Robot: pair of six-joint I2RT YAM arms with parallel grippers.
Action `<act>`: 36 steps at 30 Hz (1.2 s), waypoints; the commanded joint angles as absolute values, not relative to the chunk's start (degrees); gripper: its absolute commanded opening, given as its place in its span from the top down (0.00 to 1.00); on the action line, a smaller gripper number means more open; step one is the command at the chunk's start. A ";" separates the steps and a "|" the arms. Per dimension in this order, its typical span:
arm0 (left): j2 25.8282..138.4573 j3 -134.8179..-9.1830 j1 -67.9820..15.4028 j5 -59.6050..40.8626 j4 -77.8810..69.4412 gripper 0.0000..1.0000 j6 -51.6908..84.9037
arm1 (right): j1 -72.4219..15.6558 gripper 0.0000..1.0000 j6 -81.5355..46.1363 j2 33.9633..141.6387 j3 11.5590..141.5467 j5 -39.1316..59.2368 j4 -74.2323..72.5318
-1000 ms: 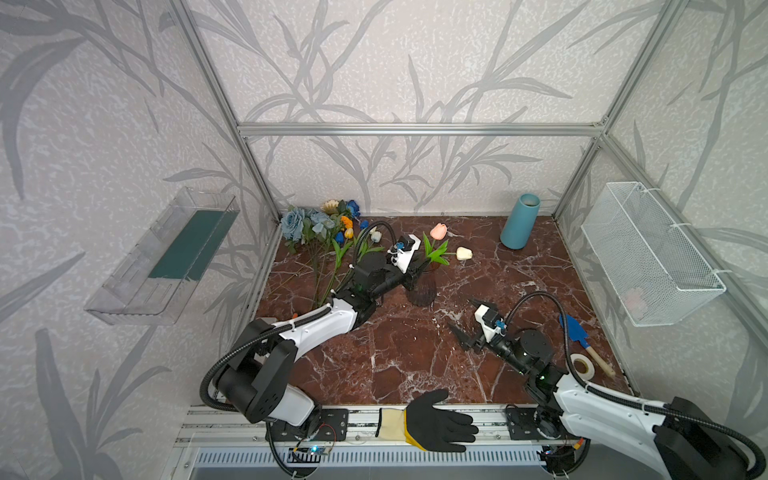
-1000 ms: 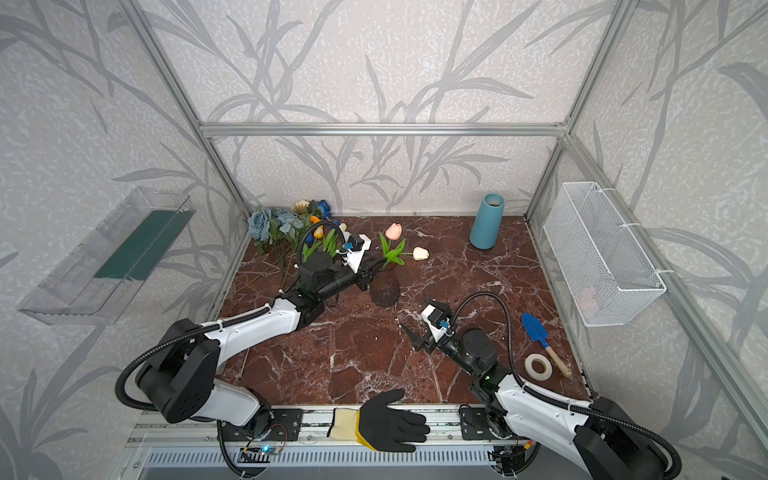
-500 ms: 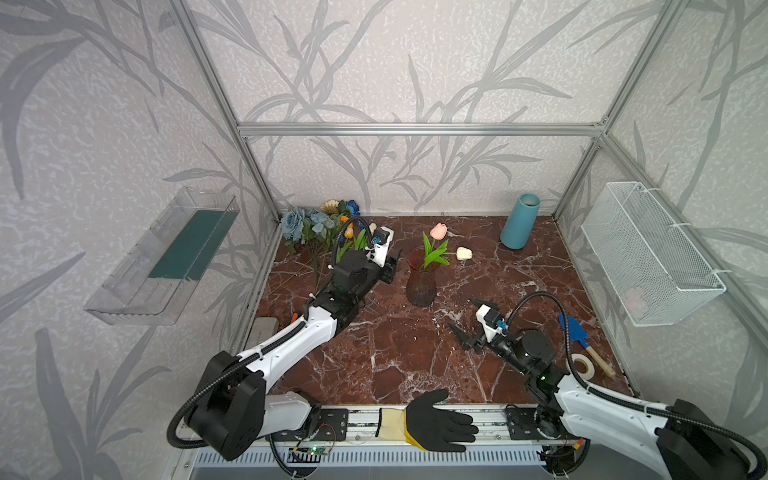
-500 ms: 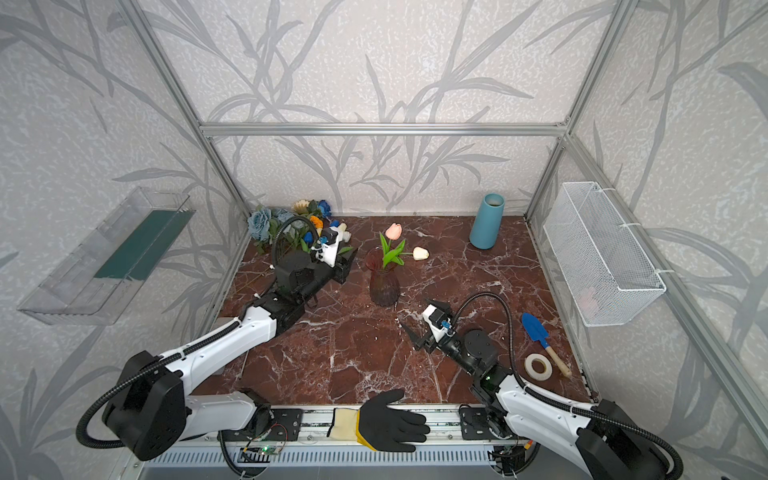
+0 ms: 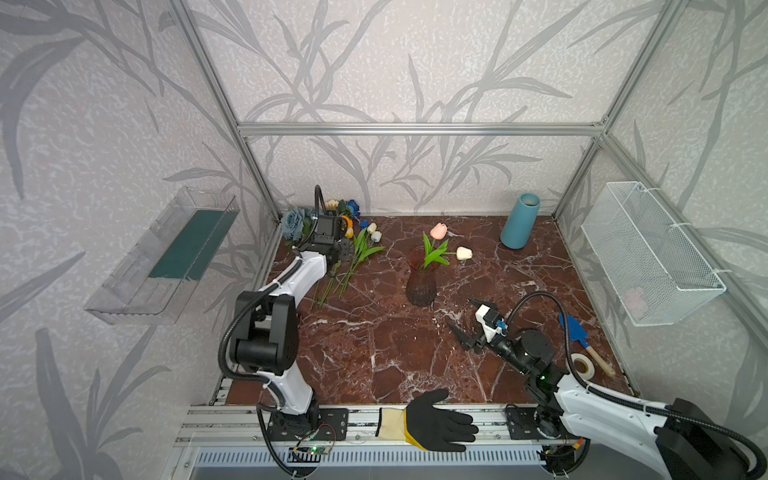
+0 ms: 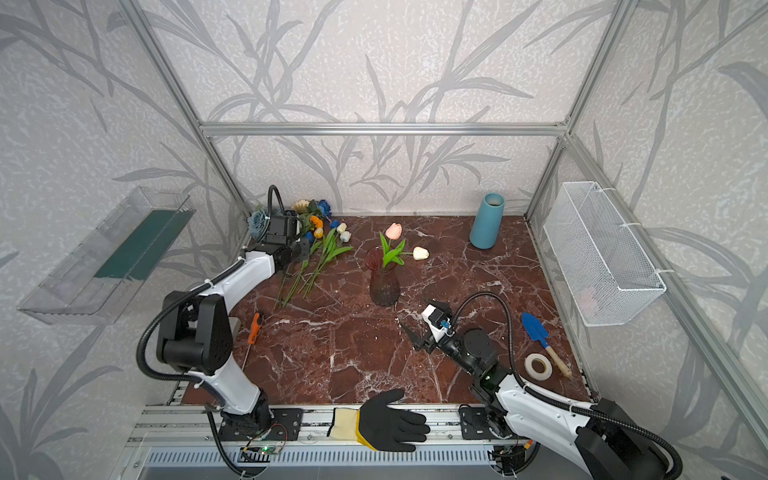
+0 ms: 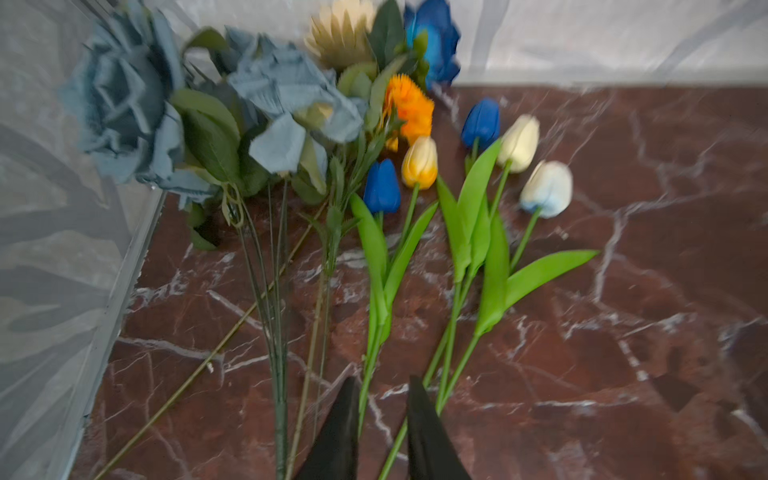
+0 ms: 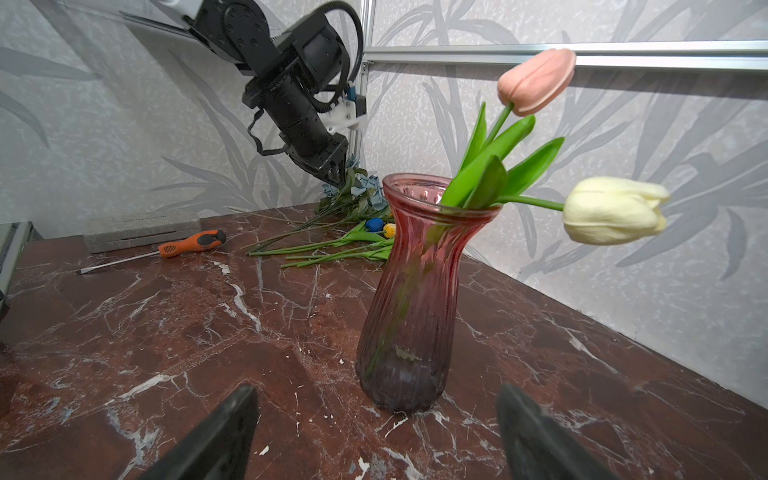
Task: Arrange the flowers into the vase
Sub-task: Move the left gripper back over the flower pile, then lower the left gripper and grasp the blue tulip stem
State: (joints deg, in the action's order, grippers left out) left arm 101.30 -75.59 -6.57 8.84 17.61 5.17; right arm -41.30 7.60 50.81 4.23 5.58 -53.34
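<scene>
Flowers (image 7: 473, 208): loose on the counter (image 7: 644, 340), heads pointing away from the left hand (image 7: 381, 386), stems running back toward it. Farthest beyond the fingertips, against the walls: two dusty-blue roses (image 7: 124, 104), beige daisy (image 7: 340, 33), dark-blue rose (image 7: 432, 41), orange marigold (image 7: 409, 108). Closer in: five tulips with bright green leaves, namely two blue tulips (image 7: 381, 187), a yellow tulip (image 7: 419, 162), a cream-white tulip (image 7: 519, 143) and a white tulip tinged blue (image 7: 546, 189).

Left hand: well above the tulip stems, fingers narrow, green stems visible below through the slim gap. Neither pinched nor straddled; blurred.

Vase (image 5: 420, 286): reddish glass, upright mid-counter, well apart from the left hand, straight ahead of the right hand (image 5: 460, 312) and near it, not touching. Holds a pink tulip (image 5: 438, 230), standing up, and a cream tulip (image 5: 464, 252), drooping sideways over the rim, away from the left hand.

Right hand: wide apart, empty, low over the counter, fingers aimed at the vase foot.

Back from the left hand, beside its arm: orange-handled screwdriver (image 6: 254, 322), flat on the counter. Behind the right hand, on the front rail: black glove (image 5: 436, 422).
</scene>
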 commanded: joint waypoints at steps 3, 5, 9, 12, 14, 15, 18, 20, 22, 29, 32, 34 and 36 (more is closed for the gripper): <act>110.66 -87.92 -6.63 2.27 36.81 0.72 1.45 | -41.57 0.10 7.61 53.76 4.97 5.73 -56.46; 113.33 -89.76 -7.30 0.09 36.83 0.68 1.04 | -41.57 0.10 7.39 54.96 4.93 6.42 -57.93; 118.71 -94.60 -7.75 -2.27 38.63 0.65 0.68 | -41.57 0.10 7.22 55.22 4.96 6.99 -58.24; 121.79 -98.18 -7.84 -2.70 40.02 0.65 1.22 | -41.57 0.10 7.56 54.76 4.93 6.29 -57.64; 123.34 -99.60 -7.88 -2.76 40.10 0.66 1.41 | -41.57 0.10 7.65 54.26 4.95 6.24 -57.22; 124.30 -100.52 -7.83 -2.72 40.48 0.67 1.34 | -41.57 0.10 7.73 54.02 4.92 6.25 -56.85; 126.73 -103.03 -7.83 -1.35 42.49 0.70 1.41 | -41.57 0.10 7.89 53.79 5.07 6.07 -56.34; 127.58 -103.59 -7.82 -1.01 42.58 0.70 1.32 | -41.57 0.10 7.91 53.92 5.01 5.92 -56.43; 128.21 -103.71 -7.85 -0.70 42.46 0.71 1.66 | -41.57 0.10 7.98 54.38 5.10 6.01 -56.71; 131.44 -106.64 -7.82 0.00 43.86 0.75 1.43 | -41.57 0.10 7.81 53.96 4.99 6.77 -57.05; 132.87 -108.65 -7.87 0.82 45.41 0.82 1.31 | -41.57 0.10 8.02 52.68 5.00 6.25 -55.61; 133.19 -109.14 -7.89 0.80 45.66 0.83 1.15 | -41.57 0.10 8.17 52.36 4.93 6.11 -55.37; 133.29 -109.25 -7.82 0.91 45.70 0.87 1.14 | -41.57 0.10 8.26 52.63 4.92 6.06 -55.44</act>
